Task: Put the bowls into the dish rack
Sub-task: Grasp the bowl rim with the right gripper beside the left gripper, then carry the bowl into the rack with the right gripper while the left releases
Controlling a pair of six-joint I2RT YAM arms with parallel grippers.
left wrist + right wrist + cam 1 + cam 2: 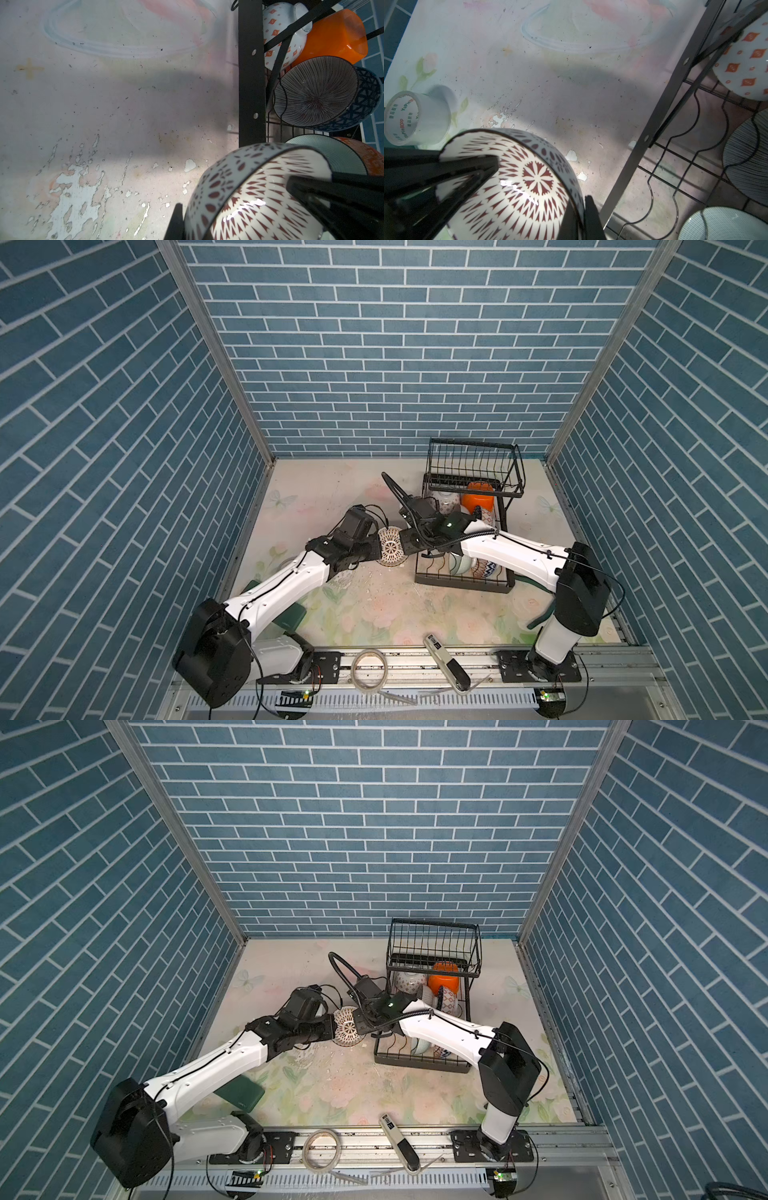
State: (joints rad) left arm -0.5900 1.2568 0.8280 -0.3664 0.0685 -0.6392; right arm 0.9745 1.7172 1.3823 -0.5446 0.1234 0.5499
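Item: red-brown patterned bowl point(390, 547). We find it tipped on its side, its patterned inside showing in both top views. It sits just left of the dish rack point(461, 585), outside it, low over the bench point(374, 605); we cannot tell whether it touches.

Left fingers point(176, 222): nearly closed, pinching the bowl's left rim.

Right fingers point(589, 218): nearly closed, pinching its right rim.

In the rack's lower tier we count:
- orange bowl point(478, 499), at the far end
- white bowl with orange diamonds point(278, 37)
- striped bowl point(315, 93)
- pale green bowl point(459, 564), at the near end

Tape roll point(415, 118): on the bench, left of the held bowl.
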